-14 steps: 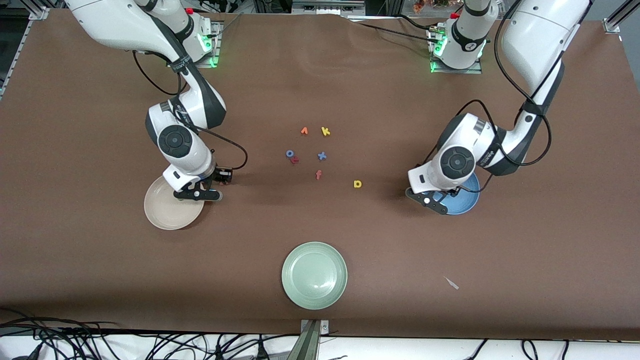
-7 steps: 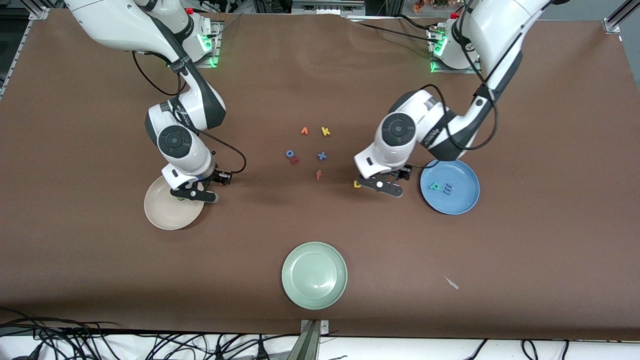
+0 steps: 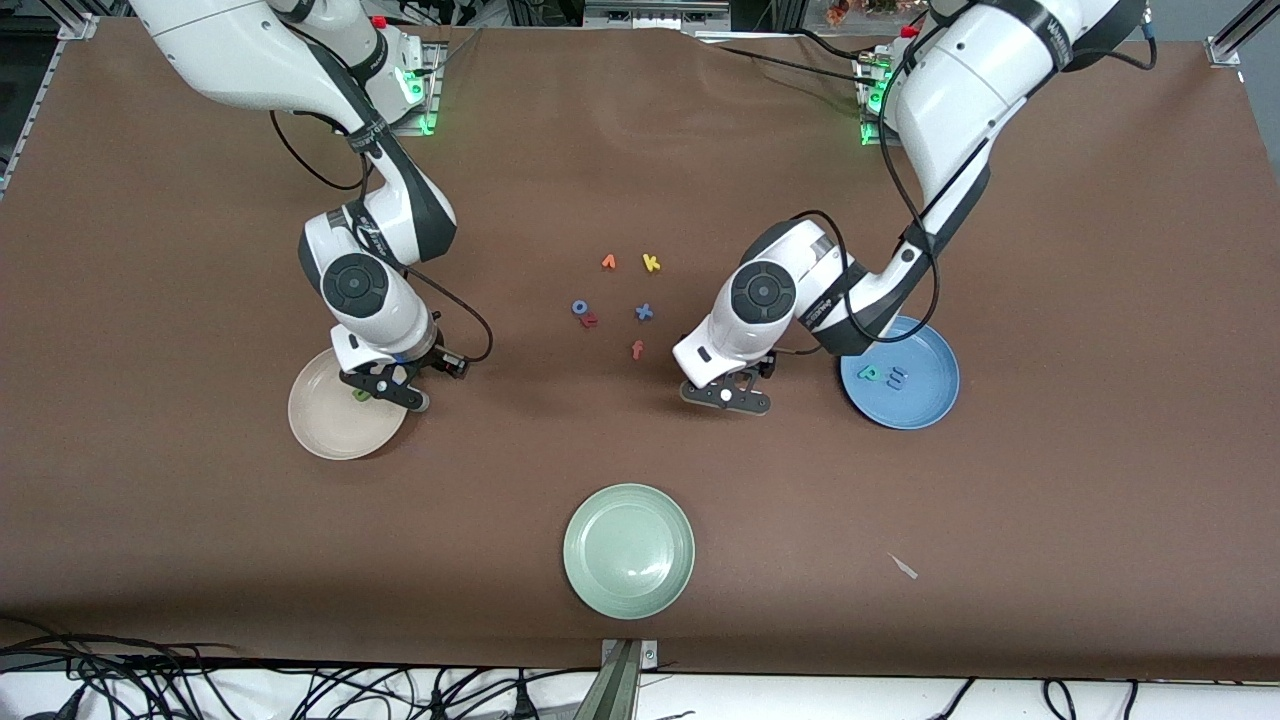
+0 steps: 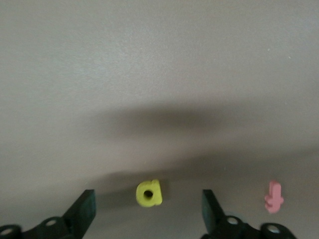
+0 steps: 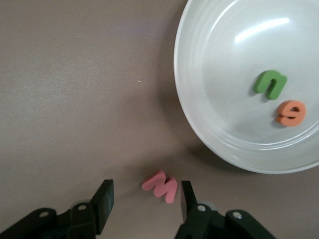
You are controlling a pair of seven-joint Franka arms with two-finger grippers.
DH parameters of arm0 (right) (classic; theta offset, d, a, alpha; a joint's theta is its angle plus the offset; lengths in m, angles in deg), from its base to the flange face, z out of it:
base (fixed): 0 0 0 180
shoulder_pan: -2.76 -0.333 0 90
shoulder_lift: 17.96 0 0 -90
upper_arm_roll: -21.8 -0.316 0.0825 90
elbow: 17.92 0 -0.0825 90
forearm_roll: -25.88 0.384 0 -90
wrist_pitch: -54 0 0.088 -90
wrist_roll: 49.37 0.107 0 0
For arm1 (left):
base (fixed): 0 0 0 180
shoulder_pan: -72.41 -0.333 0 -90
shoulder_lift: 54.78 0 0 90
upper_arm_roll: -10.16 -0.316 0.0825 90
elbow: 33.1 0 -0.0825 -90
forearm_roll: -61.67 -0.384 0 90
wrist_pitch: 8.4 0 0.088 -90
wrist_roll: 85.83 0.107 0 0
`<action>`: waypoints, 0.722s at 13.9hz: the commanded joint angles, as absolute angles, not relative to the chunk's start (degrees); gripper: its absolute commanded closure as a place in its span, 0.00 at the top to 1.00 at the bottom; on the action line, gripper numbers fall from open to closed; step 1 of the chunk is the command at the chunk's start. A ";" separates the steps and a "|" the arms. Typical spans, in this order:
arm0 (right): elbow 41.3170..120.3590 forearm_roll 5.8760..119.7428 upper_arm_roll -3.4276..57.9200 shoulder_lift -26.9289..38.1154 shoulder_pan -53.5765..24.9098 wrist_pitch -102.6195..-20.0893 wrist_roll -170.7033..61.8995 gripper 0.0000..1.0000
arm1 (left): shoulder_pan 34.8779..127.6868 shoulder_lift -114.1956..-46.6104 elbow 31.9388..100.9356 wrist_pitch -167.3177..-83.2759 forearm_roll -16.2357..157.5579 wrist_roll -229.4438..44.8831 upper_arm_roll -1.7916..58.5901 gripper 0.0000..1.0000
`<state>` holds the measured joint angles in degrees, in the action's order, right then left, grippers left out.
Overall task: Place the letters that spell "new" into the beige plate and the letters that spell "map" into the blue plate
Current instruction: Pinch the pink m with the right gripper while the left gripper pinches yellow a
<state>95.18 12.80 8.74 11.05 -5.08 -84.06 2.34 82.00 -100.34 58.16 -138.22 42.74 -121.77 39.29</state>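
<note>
The left gripper (image 4: 147,216) hangs open, empty, straddling the yellow letter (image 4: 148,192): light, soft foam, best pinched across its flat sides. The right gripper (image 5: 144,204), half open, brackets the pink letter (image 5: 160,186), holding nothing, beside the beige plate.

Left pincer (image 3: 726,395) beside blue plate (image 3: 925,405)

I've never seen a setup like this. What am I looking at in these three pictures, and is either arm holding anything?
Two robot arms work at a brown table, each ending in a two-finger tool. The wide picture looks down from across the table; the other two come from cameras on the arms' wrists. The left tool, open, straddles a yellow a. The right tool, open, has a pink w between its fingers, beside the beige plate, which holds a green n and orange e. The blue plate holds a p and m. A pale green plate and spare letters lie nearby. Nothing is gripped.
</note>
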 commanded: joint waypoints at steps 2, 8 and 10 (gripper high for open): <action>98.44 13.66 8.61 11.75 -4.97 -88.82 4.16 0.63 | 82.52 -102.33 57.51 -138.65 40.40 -125.82 39.08 0.74; 101.08 13.57 8.79 10.96 -4.88 -89.43 4.16 0.63 | 82.78 -102.51 59.80 -138.56 40.31 -125.82 38.64 0.60; 101.08 13.48 8.96 10.78 -4.79 -89.26 3.98 0.63 | 82.78 -102.51 59.80 -138.56 40.40 -125.82 38.55 0.25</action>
